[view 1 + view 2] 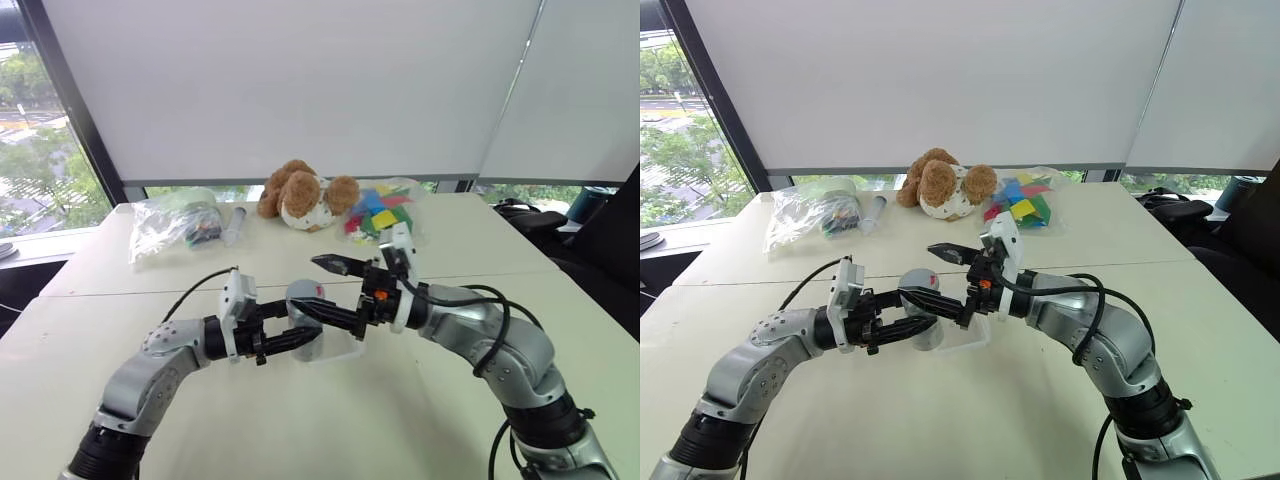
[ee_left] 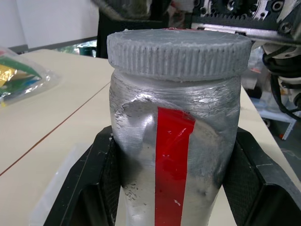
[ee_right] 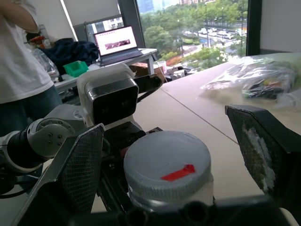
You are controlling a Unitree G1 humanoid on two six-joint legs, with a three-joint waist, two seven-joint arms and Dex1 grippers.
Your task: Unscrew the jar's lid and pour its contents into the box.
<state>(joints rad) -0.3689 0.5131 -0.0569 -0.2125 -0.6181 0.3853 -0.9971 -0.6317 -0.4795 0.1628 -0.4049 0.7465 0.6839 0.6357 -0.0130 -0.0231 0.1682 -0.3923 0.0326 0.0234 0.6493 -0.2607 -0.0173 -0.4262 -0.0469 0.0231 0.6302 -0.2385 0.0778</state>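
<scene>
Left gripper [image 1: 300, 338] jaws clamp the jar [image 2: 171, 160], held above the box [image 1: 965, 338] on the bench [image 1: 330, 420]; right gripper [image 3: 169, 155] jaws gape wide around the lid [image 3: 165, 165], not touching; unscrewing step: they likely must close, then twist

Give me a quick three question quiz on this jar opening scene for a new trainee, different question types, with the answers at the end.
1. True or false: the lid is already off the jar.
2. Which gripper holds the jar? A) left gripper B) right gripper C) neither
3. Fill in: the stuffed animal at the far side of the table sits between two clear plastic ____.

Key
1. False. The lid sits on the jar.
2. A. Its fingers clamp the jar's sides, while the right gripper's jaws stand open around the lid.
3. Bags.
</scene>
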